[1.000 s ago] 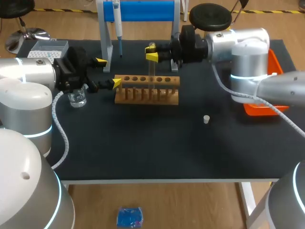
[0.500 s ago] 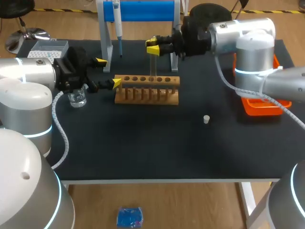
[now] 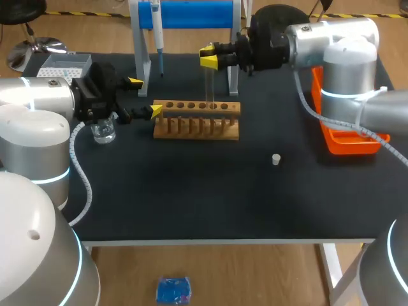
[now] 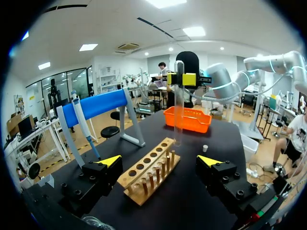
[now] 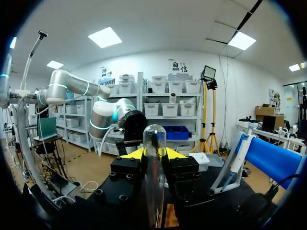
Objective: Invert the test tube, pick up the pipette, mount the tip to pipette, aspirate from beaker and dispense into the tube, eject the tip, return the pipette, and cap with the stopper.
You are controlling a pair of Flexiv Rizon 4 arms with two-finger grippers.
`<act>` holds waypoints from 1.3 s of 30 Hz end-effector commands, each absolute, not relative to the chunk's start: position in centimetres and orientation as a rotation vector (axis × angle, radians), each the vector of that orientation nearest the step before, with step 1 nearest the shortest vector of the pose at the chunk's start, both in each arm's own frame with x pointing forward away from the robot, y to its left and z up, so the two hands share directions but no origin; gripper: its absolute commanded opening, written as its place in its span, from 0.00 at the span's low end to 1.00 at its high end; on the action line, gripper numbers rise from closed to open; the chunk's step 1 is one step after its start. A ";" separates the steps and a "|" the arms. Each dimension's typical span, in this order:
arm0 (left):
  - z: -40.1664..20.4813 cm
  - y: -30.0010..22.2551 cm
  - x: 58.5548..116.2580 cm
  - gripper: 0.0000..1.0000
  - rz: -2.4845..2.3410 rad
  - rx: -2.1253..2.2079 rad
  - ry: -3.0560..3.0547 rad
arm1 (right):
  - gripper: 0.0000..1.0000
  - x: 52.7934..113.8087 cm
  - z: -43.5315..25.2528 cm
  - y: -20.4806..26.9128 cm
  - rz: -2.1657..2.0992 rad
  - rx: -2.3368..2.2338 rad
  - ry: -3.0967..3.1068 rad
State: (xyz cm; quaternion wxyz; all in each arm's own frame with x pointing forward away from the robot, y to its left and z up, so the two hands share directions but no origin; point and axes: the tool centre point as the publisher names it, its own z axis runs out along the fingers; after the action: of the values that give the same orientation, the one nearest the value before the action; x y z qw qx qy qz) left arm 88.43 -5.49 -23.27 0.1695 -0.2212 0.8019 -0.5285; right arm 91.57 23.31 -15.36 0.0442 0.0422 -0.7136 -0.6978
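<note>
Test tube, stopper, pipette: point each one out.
test tube (image 4: 179, 115): left wrist view, glass wall at mid-length.
stopper (image 3: 276, 159): head view, its middle.
pipette (image 3: 157, 29): head view, upper body.

find rack (image 3: 196, 119) mid tabletop (image 3: 191, 191), beaker (image 3: 102, 132) left of it, stopper (image 3: 276, 159) right and nearer, pipette stand (image 3: 191, 14) behind, tray (image 3: 344, 143) far right, test tube (image 3: 209, 86) above rack.

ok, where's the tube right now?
Head view, back middle of the table: the tube is held upside down in the right gripper, over the right part of the rack.
</note>
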 end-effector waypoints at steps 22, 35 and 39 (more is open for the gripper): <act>-23.2 -5.5 88.5 1.00 -1.499 -0.628 2.285 | 0.00 95.0 -14.5 24.3 -1.749 -0.814 -1.617; -23.2 -5.5 88.5 1.00 -1.499 -0.628 2.285 | 0.00 95.8 -14.8 24.8 -1.497 -1.041 -1.438; -23.2 -5.5 88.5 1.00 -1.499 -0.628 2.285 | 0.00 95.8 -14.8 24.8 -1.497 -1.041 -1.438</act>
State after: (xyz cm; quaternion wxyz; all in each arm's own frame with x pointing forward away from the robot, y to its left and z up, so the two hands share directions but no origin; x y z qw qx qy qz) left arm 88.43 -5.49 -23.27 0.1695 -0.2212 0.8019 -0.5285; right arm 96.11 24.72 -15.06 0.3190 -0.3047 -0.6205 -0.6484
